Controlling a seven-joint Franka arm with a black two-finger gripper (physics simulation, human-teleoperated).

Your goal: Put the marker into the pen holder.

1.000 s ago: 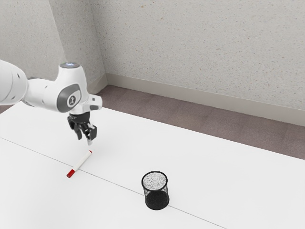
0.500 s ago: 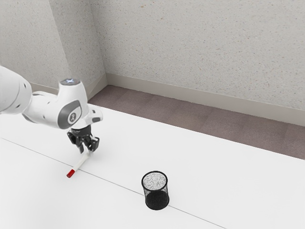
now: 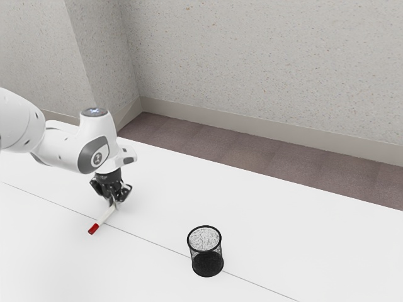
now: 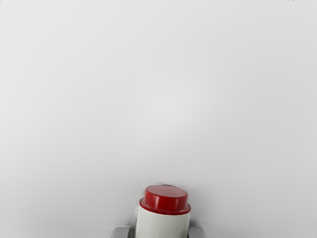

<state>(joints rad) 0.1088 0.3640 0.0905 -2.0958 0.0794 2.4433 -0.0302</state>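
fingers (image 4: 196, 232): two, closed to grip the marker (image 3: 108, 216), one tip set at each side of the white barrel. gripper (image 3: 113, 202): black, pointed downward, held low over the surface (image 3: 157, 201). marker: white barrel, slanted across the surface, gripped near the end closer to the far edge; that end is finished in a red plug (image 4: 166, 197), seen in the wrist view. red cap (image 3: 94, 229): at the marker's other end, directed away from the far edge. whether the barrel is lifted at the gripped end cannot be told. arm (image 3: 60, 148): white with grey details, extended over the surface from the exterior view's left. seam (image 3: 157, 245): one thin dark line, drawn slantwise over the white surface, crossed by the marker.

pen holder (image 3: 206, 255): black mesh, round, open-topped, stood upright on the seam, well apart from the marker toward the exterior view's right, and set farther from the far edge than the gripper. floor (image 3: 264, 157): brownish, seen beyond the far edge of the surface. baseboard (image 3: 264, 127): pale, run along the foot of the wall. wall (image 3: 252, 56): light grey, speckled, cornered toward the exterior view's left.
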